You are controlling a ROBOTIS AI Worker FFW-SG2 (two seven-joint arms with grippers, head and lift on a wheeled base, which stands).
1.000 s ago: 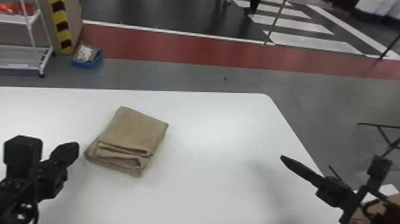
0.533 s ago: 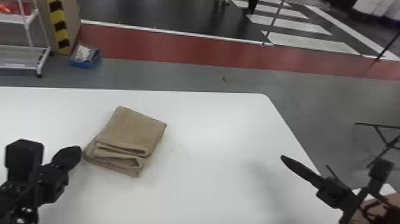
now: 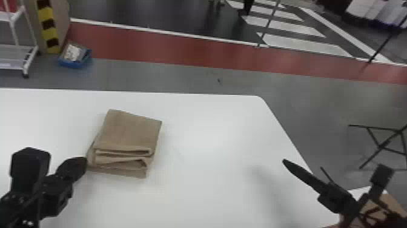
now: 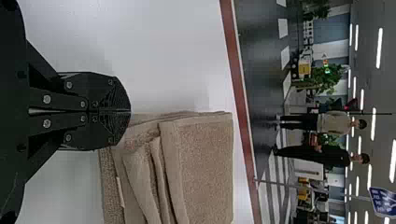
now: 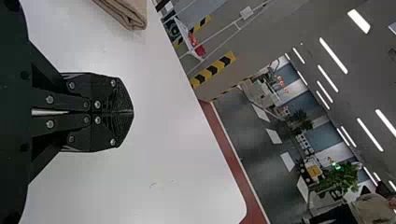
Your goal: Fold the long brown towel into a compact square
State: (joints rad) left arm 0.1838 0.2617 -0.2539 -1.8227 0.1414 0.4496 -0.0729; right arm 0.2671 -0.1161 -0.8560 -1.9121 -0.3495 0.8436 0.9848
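Brown towel [image 3: 128, 130] folded squarish — nearly done, it seems; uneven near layers perhaps need tidying. Left gripper [image 4: 130, 112] closed beside it; right gripper [image 5: 132, 112] closed, well apart.

No text, label, brand or number can be read. Left wrist view, lower right: a blue sign [image 4: 383, 201] at the end of a slim pole [image 4: 289, 185] bears white characters, too small to make out. Head view, upper left: yellow-and-black warning stripes [image 3: 47, 24], without legible wording, run along an upright panel [image 3: 60, 18]. Head view, upper right: white crossing bars [image 3: 306, 44] are marked on the dark floor [image 3: 145, 12]. Right wrist view, upper middle: similar warning stripes show, likewise without legible wording.
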